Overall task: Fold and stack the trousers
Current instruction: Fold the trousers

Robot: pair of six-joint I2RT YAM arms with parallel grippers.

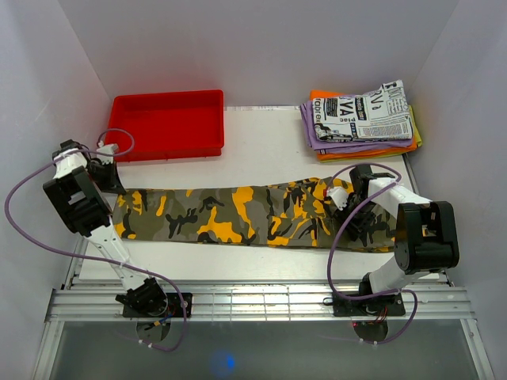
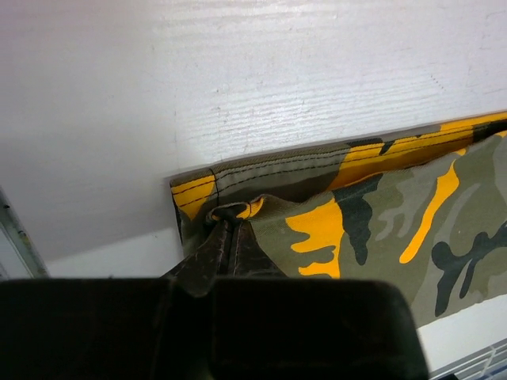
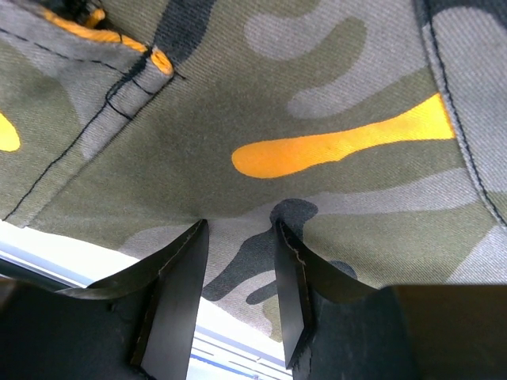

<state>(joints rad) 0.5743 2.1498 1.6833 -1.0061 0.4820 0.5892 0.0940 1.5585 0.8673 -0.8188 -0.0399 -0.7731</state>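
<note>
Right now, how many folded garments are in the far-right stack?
4 that I can tell apart: the newspaper-print garment on top, the purple garment under it, a yellow garment showing at the right edge, and the orange garment at the bottom. More layers may be hidden between them.

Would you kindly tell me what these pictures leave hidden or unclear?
Top view: the left hand and right hand meet the trousers too small to judge.
Left wrist view: its fingers cover the pinched hem corner.
Right wrist view: cloth runs off the top edge.
</note>
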